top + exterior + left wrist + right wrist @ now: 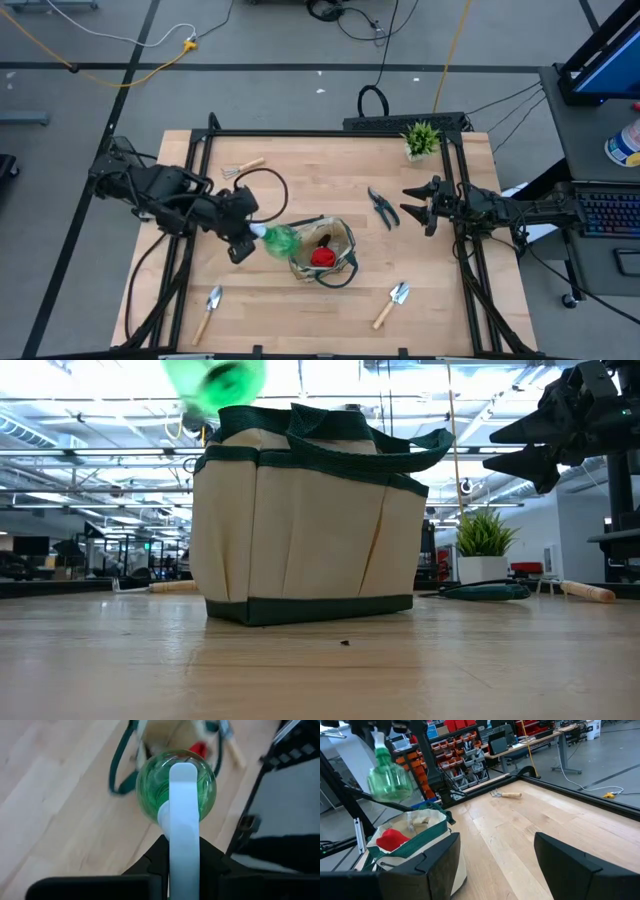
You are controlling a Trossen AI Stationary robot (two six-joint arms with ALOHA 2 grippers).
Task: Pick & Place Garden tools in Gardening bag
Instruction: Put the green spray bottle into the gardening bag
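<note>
A: Seen from above, where's the green-white item (277,239)?

B: Clamped in the left gripper (252,236), bulb end toward the gardening bag (341,237), long axis steeply tipped, just short of its rim.

A: Low view?

B: Above the rim.

A: Right gripper (424,206)?

B: Spread, empty, near the pruning shears (382,207).

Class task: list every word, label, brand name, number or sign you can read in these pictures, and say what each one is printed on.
None can be read.
gardening bag: plain fabric, no print showing.
green spray bottle: no label visible.
Blue label on the white container beside the table: too small to read.
Shelf bins in the room behind: too small to read.
</note>
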